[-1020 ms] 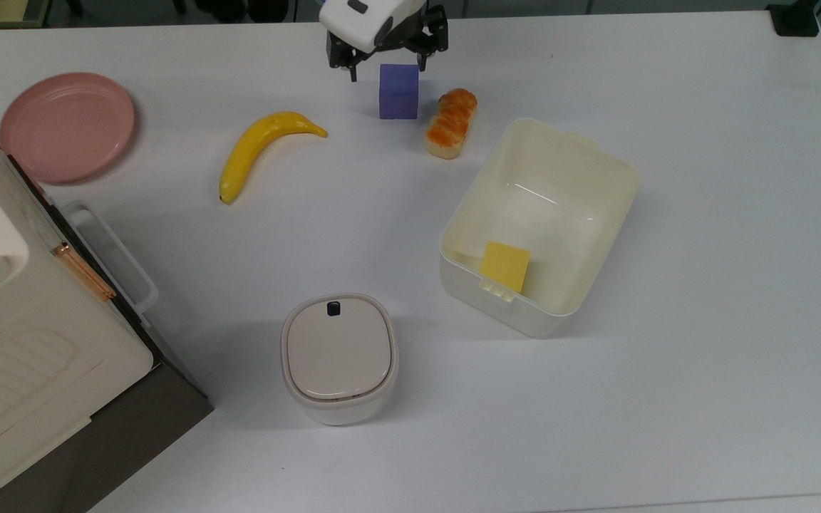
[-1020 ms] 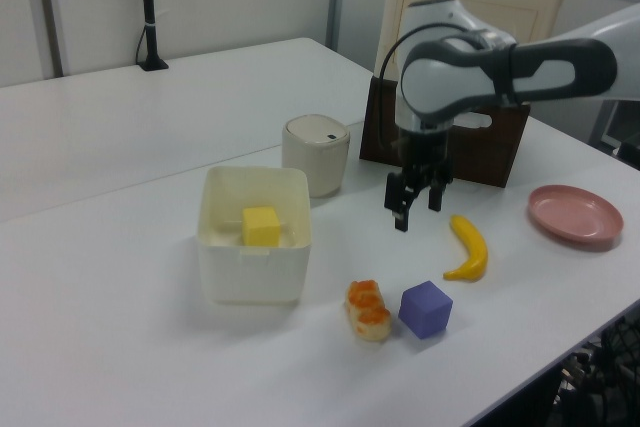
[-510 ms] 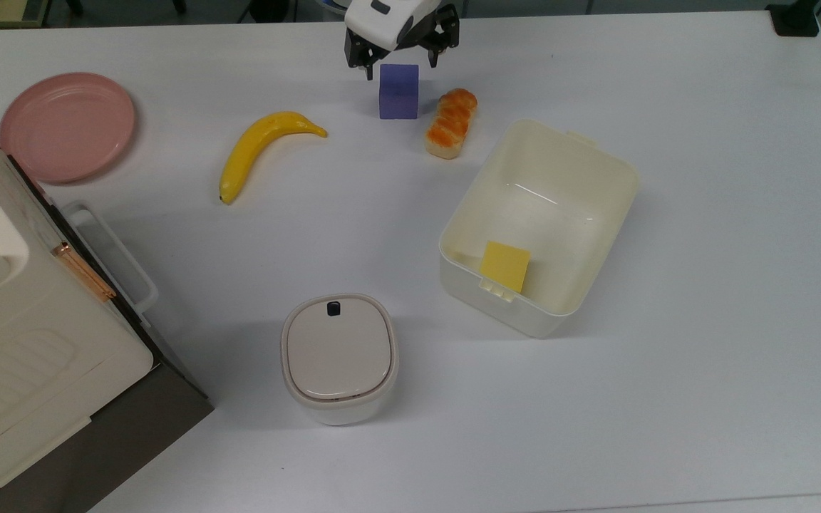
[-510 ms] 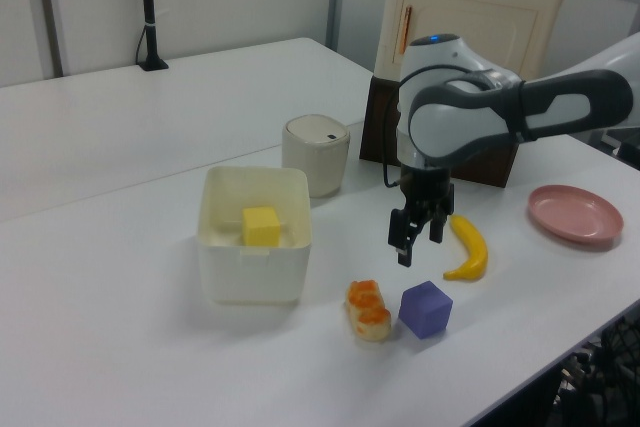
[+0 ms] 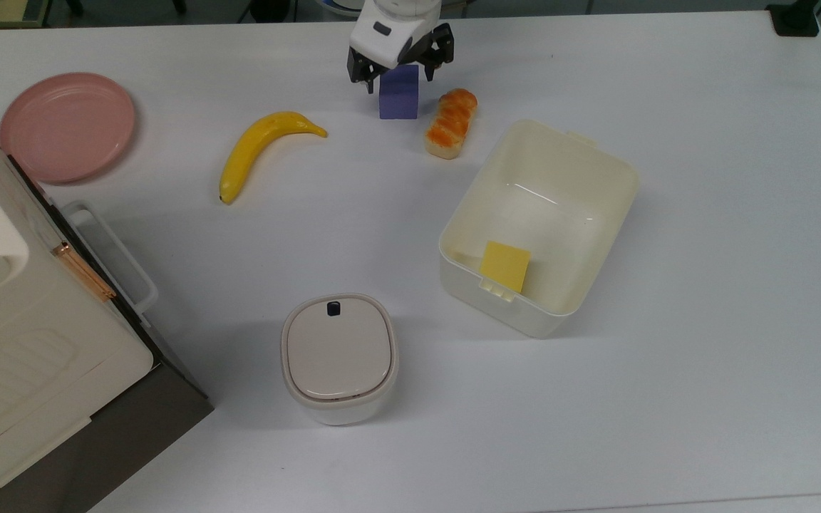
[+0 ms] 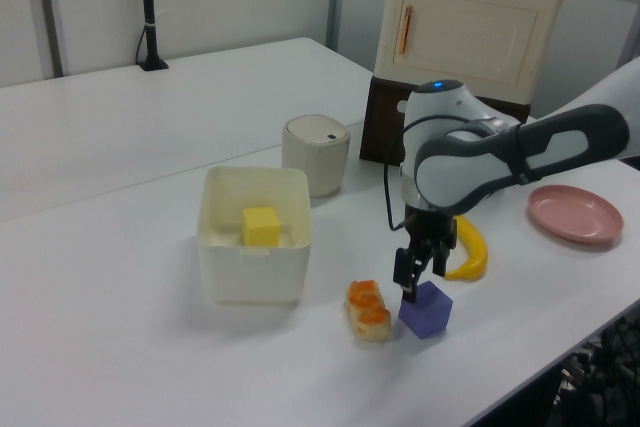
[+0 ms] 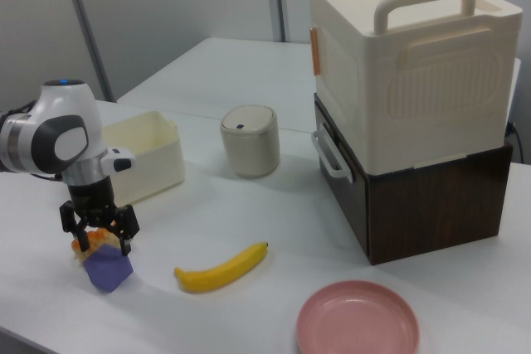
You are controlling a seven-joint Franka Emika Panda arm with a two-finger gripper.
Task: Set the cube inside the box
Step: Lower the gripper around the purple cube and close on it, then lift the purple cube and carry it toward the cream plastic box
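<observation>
- The table is white and carries everything else; the top view cuts off its near corners.
- The cabinet, a cream case with handles on a dark brown base, stands far from the box, at the top view's left edge, which crops it.
- The arm reaches in over the table edge; the top view shows little more than its wrist.
- The box sits open, with a yellow cube inside against its near wall in the top view.
- The plate, pink, lies far from the box, near the cabinet.
- The lidded bin stands near the box, towards the cabinet.
- The banana lies between the plate and the box.
- The bread roll lies just beside the box's far corner; in the right view the cube and gripper mostly hide it.
- The cube rests on the table just beside the roll, outside the box, its top partly covered.
- The gripper hangs over the cube, fingers spread either side of its top, not clamping it.
</observation>
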